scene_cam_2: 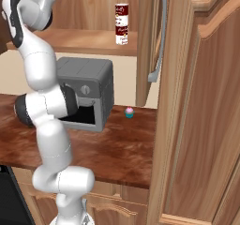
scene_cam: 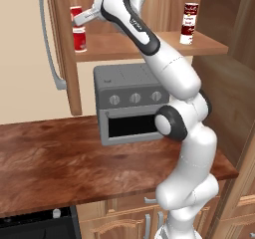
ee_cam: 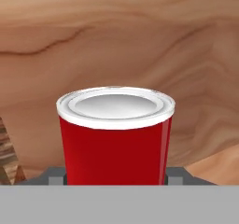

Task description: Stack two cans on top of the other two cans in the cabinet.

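Upper left of the frame, the gripper (scene_cam: 75,19) clasps a red can (scene_cam: 76,13) above another (scene_cam: 79,39); next, release it squarely.

The left base view looks forward and down from behind the arm (scene_cam: 172,113) at the cabinet (scene_cam: 149,44) and toaster oven (scene_cam: 130,103); the right base view takes in both from the other side. The hand view sits very near a red can (ee_cam: 115,134), facing wood.
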